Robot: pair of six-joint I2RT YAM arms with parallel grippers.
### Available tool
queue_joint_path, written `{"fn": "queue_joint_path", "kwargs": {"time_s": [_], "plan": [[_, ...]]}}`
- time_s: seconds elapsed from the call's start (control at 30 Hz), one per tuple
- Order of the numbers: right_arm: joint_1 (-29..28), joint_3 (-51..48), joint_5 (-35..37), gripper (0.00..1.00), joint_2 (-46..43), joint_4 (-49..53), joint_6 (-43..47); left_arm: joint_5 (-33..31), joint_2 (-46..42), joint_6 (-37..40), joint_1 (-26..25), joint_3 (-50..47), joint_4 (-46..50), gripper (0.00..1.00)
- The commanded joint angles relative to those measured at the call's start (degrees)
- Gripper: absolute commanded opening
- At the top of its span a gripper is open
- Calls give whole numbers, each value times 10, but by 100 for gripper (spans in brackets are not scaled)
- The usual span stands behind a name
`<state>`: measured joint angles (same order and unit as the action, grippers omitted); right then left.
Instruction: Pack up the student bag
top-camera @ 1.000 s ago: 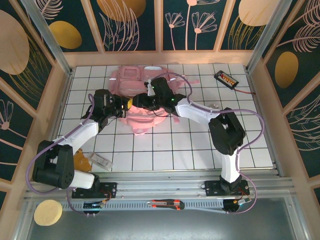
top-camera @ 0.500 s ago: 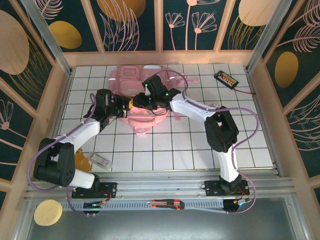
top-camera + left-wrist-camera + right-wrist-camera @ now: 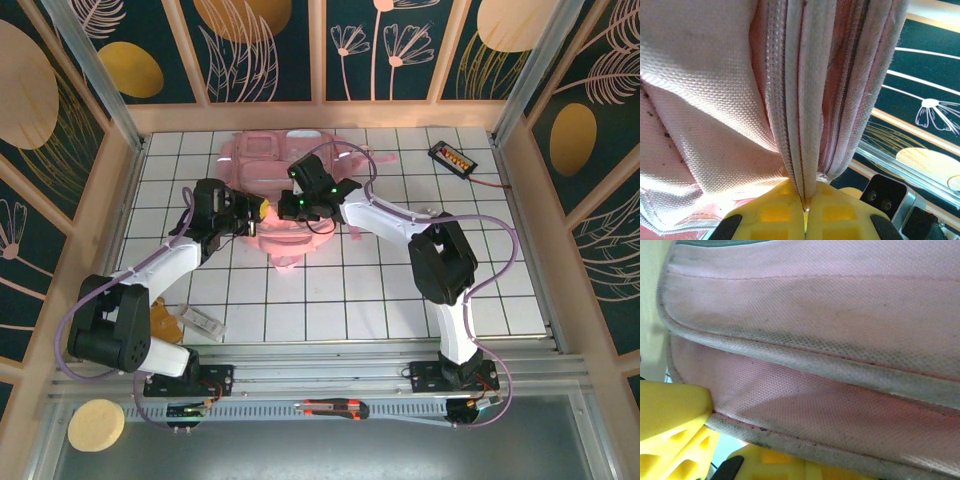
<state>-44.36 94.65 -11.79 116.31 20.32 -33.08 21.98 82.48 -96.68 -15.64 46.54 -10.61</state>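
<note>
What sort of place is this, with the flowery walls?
Probably a robot test booth, not a real classroom: a left arm and right arm bolted to a metal rail, a white gridded table, and printed flower panels walling in a pink backpack.

The student bag (image 3: 815, 315) overflows both my wrist views, sharp up close. From above, I can't make out the fingertips of the right end effector (image 3: 287, 210) among its folds.

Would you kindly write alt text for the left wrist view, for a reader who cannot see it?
The left gripper, yellow fingers shut, pinches a zipper-edged fold of the large pink woven-fabric backpack, which rises from the fingers across most of the frame. At right, a dark teal wall panel with pale flower drawings shows behind.
</note>
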Motion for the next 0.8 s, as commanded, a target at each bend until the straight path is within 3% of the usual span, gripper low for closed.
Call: {"fn": "queue_joint_path", "kwargs": {"time_s": [0.0, 0.1, 0.37, 0.67, 0.77], "plan": [[12, 14, 102, 0, 0, 109, 47, 35, -17, 38, -1, 33, -34, 0], [23, -11, 120, 0, -10, 155, 73, 38, -20, 81, 14, 38, 0, 0], [101, -148, 116, 0, -65, 134, 123, 96, -15, 150, 46, 38, 45, 0], [183, -136, 143, 0, -55, 95, 233, 145, -4, 223, 66, 62, 102, 0], [203, -112, 123, 0, -40, 64, 281, 161, 7, 255, 68, 74, 125, 0]]}}
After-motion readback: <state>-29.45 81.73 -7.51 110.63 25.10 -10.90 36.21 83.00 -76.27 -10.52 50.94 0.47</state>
